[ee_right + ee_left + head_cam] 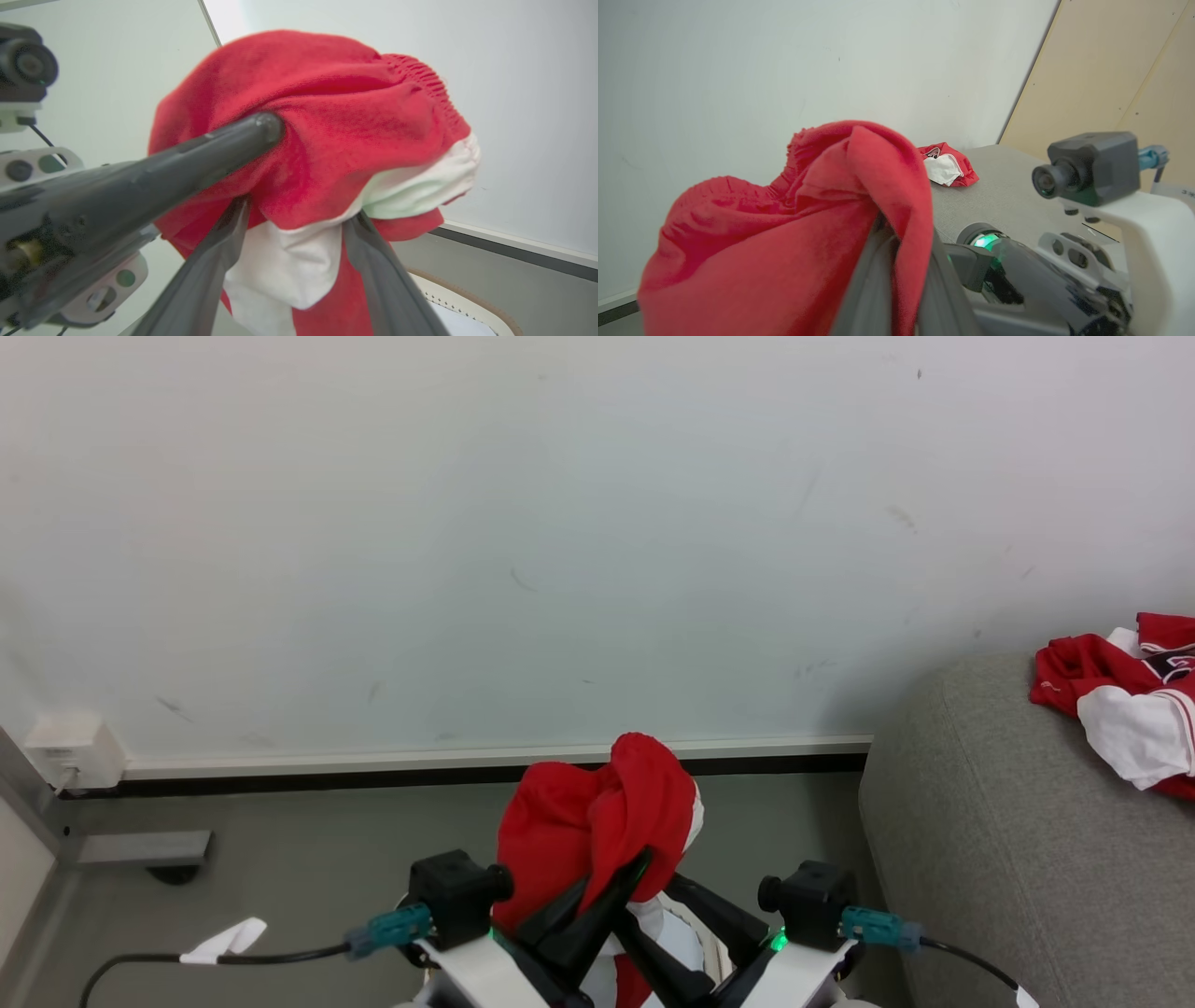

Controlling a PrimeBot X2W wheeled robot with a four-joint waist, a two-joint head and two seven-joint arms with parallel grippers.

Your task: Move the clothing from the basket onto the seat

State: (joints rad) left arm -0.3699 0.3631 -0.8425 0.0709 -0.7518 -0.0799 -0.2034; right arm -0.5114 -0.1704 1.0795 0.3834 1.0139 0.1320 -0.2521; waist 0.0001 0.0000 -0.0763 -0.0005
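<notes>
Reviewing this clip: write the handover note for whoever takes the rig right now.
Left end effector: shut on the soft red and white sportswear garment, held up before the wall.
Right end effector: open, fingers either side of the hanging fabric.
Done: another red and white garment lies on the grey woven-fabric sofa.
Left: carry the held garment right to the sofa and release it; the cream plastic basket with brown rim is below, contents hidden.
</notes>
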